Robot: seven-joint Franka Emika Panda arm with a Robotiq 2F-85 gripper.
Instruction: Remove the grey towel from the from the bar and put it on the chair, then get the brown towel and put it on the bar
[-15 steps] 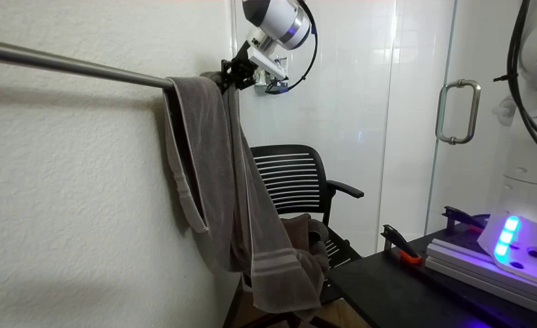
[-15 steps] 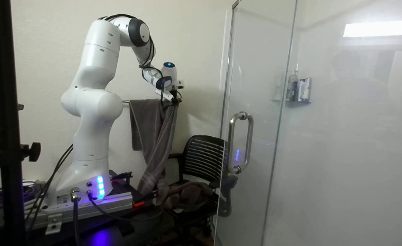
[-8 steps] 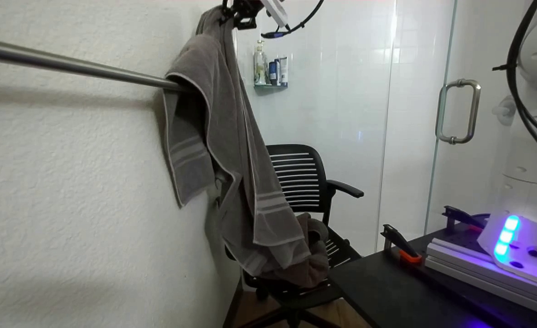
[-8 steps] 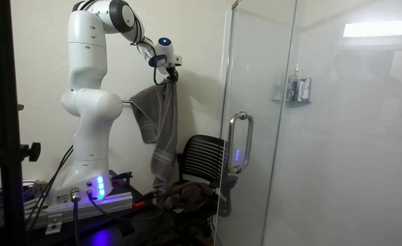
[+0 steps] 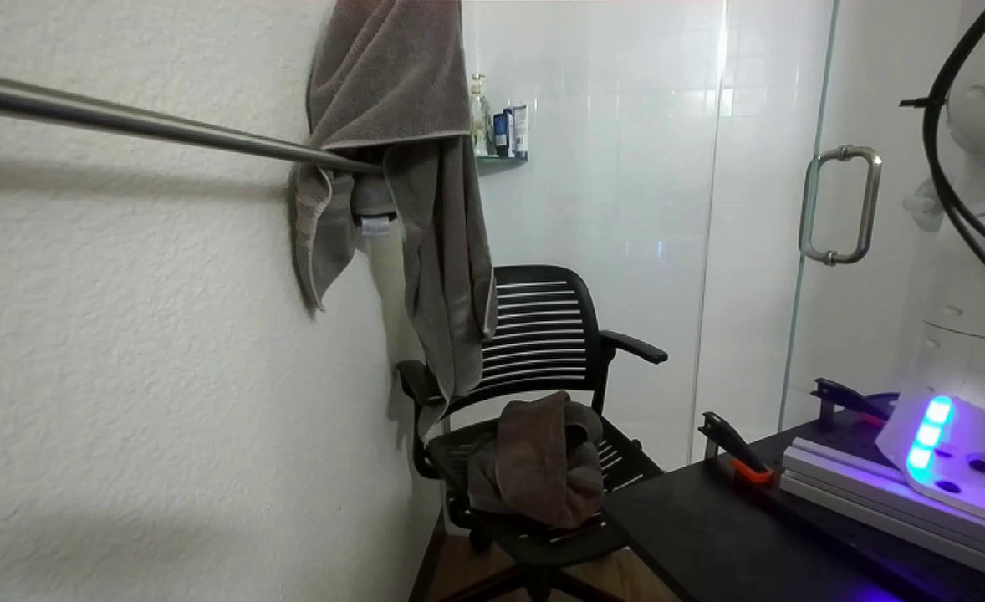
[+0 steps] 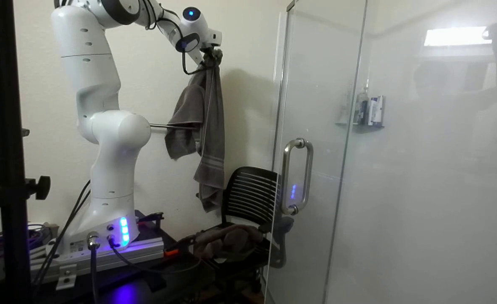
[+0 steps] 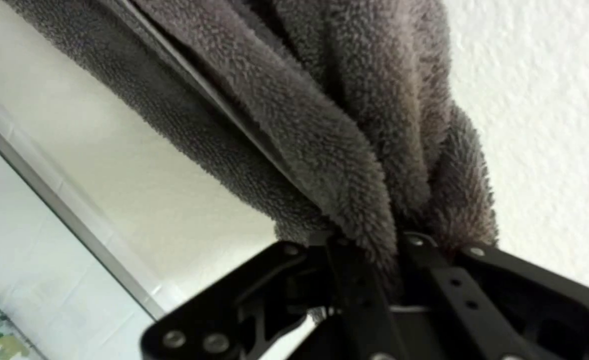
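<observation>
Because your gripper (image 7: 390,260) clamps the soft, limp-looking grey towel (image 6: 214,126) at one o'clock from the bar (image 6: 159,125), lift it from there.

open: above and below bare bar (image 5: 166,127) | blocked: grey towel (image 5: 438,180) farther along | low: chair (image 5: 543,383)

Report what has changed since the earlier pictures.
The gripper rose, hauling the grey towel upward; in an exterior view its lower end no longer hides part of the brown towel. The gripper kept its hold. The bar, chair and brown towel stayed put.
</observation>
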